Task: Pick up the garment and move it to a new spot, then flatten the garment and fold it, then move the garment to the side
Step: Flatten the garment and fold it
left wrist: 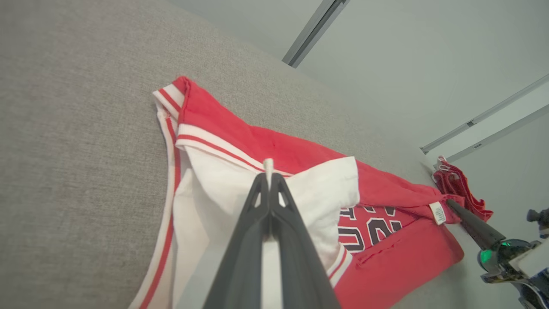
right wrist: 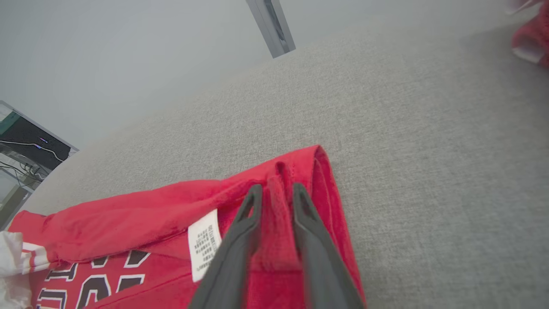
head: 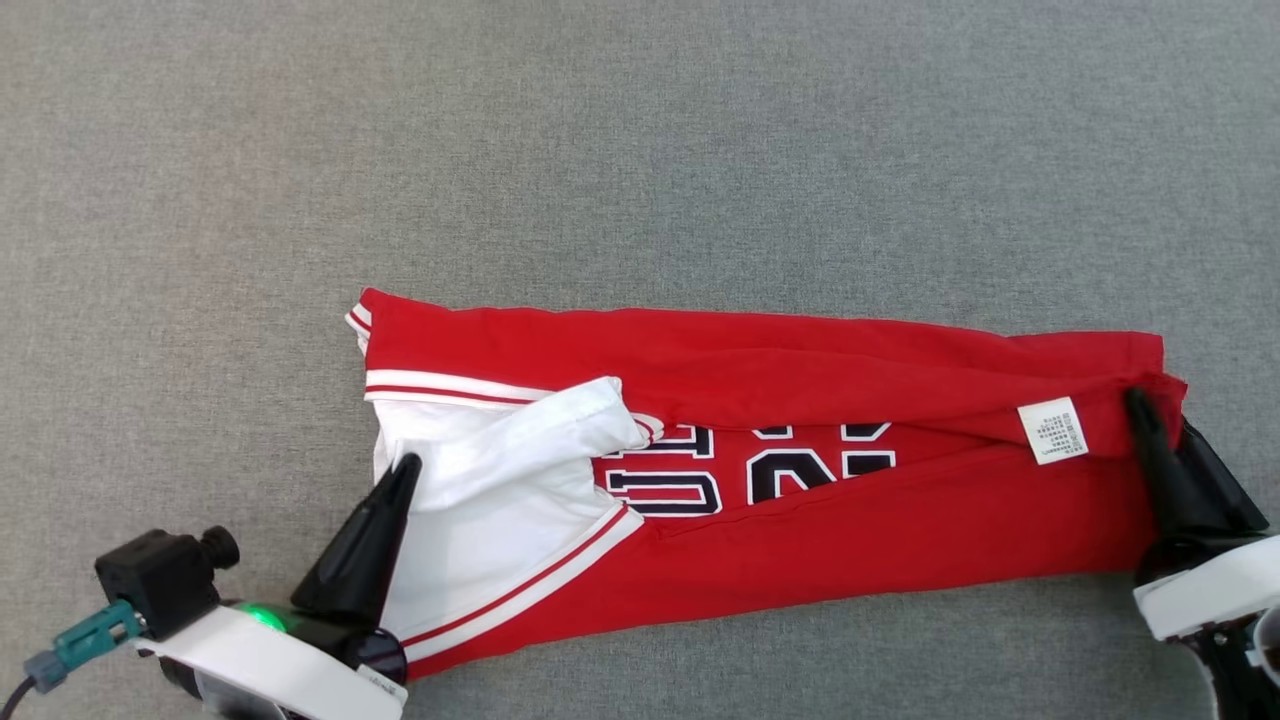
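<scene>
The garment is a red jersey with white striped sleeves and dark lettering. It lies folded lengthwise into a long band on the grey surface. My left gripper is at the band's left end, shut on a pinch of the white sleeve cloth. At the right end is my right gripper, beside the white care label. Its fingers stand a little apart in the right wrist view, with a ridge of the red hem lying between them.
The grey cloth-covered surface stretches wide beyond the garment. Another red cloth item lies near the surface's far edge, past the right end of the garment; it also shows as a red blur.
</scene>
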Available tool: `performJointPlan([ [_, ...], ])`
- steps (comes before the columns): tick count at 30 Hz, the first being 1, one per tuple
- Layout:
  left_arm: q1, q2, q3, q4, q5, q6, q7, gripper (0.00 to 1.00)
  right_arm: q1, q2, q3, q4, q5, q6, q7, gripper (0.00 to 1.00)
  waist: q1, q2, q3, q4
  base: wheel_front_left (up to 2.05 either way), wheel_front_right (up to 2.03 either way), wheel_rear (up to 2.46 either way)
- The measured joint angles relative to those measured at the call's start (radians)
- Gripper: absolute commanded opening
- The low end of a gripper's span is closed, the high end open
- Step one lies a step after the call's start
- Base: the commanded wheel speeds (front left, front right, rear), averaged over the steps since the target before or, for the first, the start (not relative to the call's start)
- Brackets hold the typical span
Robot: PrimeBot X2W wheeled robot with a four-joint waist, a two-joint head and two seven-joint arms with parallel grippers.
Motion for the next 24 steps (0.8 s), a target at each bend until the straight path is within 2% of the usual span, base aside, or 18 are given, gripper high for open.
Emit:
performJointPlan([
  [2,0.008,-0.007,-0.010,0.030,-0.007,-0.007,0.005,0.00,0.002,0.002,0.016,0.012,0.000,0.000,-0.022,1.00,0.0000,0.0000,-0.006,0.001,0.00,0.00,0.00],
  [3,0.009,-0.013,-0.013,0.044,-0.009,-0.008,0.004,0.16,0.005,0.003,0.020,0.015,-0.001,0.000,-0.039,1.00,0.0000,0.0000,-0.008,0.001,0.00,0.00,0.00],
  [4,0.009,-0.024,-0.010,0.057,-0.008,-0.008,0.002,0.56,0.012,0.003,0.022,0.016,-0.002,0.000,-0.054,1.00,0.0000,0.0000,-0.011,0.002,0.00,0.00,0.00],
  [5,0.009,-0.031,-0.010,0.066,-0.001,-0.007,-0.001,1.00,0.019,0.004,0.023,0.018,-0.007,0.000,-0.070,1.00,0.0000,0.0000,-0.015,0.002,0.00,0.00,0.00],
  [7,0.008,-0.039,0.003,0.088,0.035,0.017,-0.011,1.00,0.027,0.010,0.018,0.017,-0.026,0.000,-0.102,1.00,0.0000,0.0000,-0.022,0.002,0.00,0.00,0.00],
  [11,0.000,-0.094,0.071,0.096,0.117,0.046,-0.021,1.00,0.029,0.020,-0.001,0.000,-0.114,0.000,-0.154,1.00,0.0000,0.0000,-0.037,-0.003,0.00,0.00,0.00],
  [15,-0.007,-0.167,0.198,0.070,0.247,0.054,-0.023,1.00,0.009,0.053,-0.044,-0.037,-0.213,0.000,-0.192,1.00,0.0000,0.0000,-0.055,-0.010,0.00,0.00,0.00],
  [20,-0.003,-0.258,0.325,0.049,0.405,0.020,-0.024,1.00,-0.012,0.105,-0.109,-0.085,-0.328,0.000,-0.206,1.00,0.0000,0.0000,-0.077,-0.012,0.00,0.00,0.00],
  [24,0.013,-0.308,0.393,0.062,0.500,-0.015,-0.024,1.00,-0.015,0.126,-0.122,-0.099,-0.396,0.000,-0.198,1.00,0.0000,0.0000,-0.097,-0.009,0.00,0.00,0.00],
])
